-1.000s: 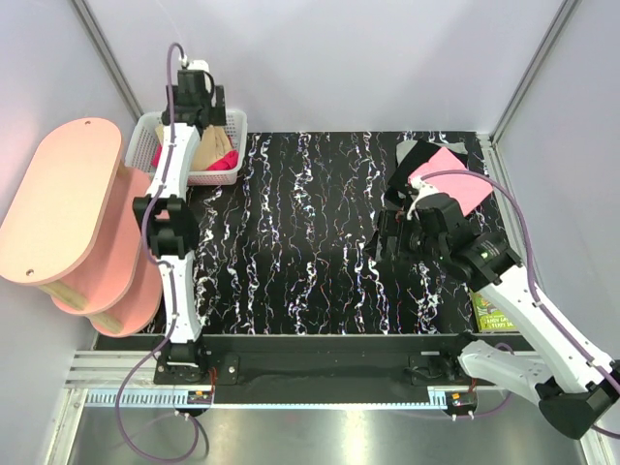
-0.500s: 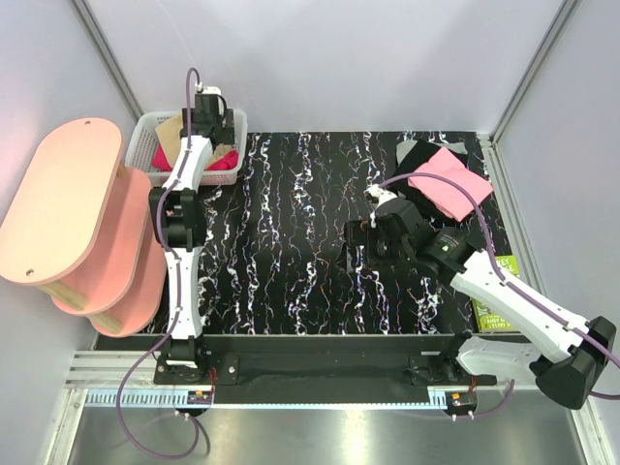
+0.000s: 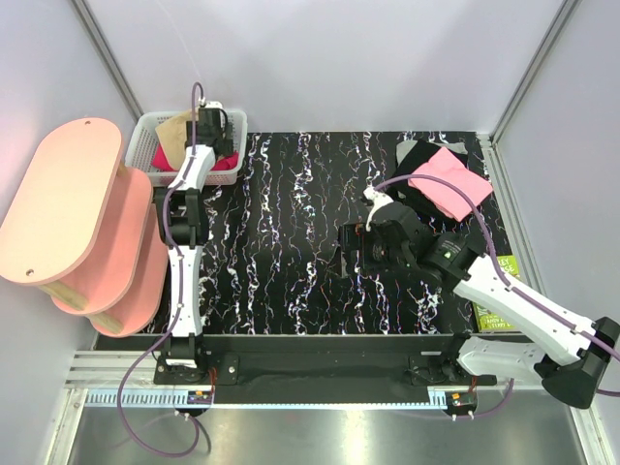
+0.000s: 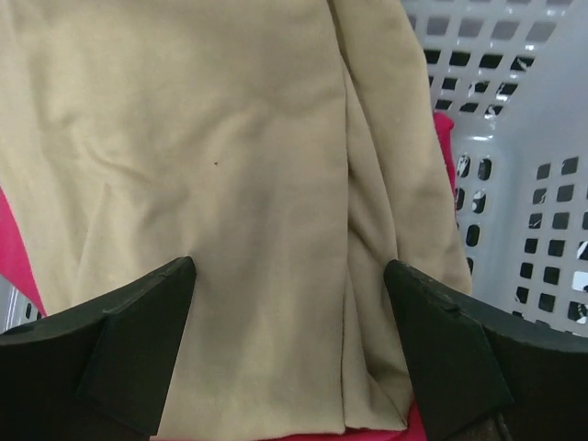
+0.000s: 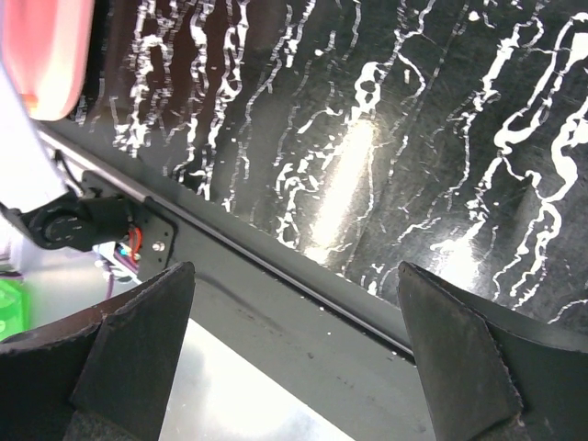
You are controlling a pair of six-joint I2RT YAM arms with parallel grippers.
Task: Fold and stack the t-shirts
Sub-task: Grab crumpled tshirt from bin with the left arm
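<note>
A tan-beige t-shirt lies crumpled over a magenta-red t-shirt in the white basket at the back left. My left gripper is low in the basket, open, its fingers on either side of a fold of the tan cloth. From above, the left gripper sits over the tan shirt. A folded pink t-shirt rests on a black t-shirt at the back right. My right gripper hovers open and empty over mid-table; in its wrist view the right gripper frames the table's front rail.
A pink tiered shelf stands left of the black marbled table. A green book lies at the table's right edge beside the right arm. The basket's perforated wall is close to the left gripper's right side.
The left gripper has dropped into the basket onto the tan shirt. The right arm has swung left, away from the pink shirt to the table's middle.
</note>
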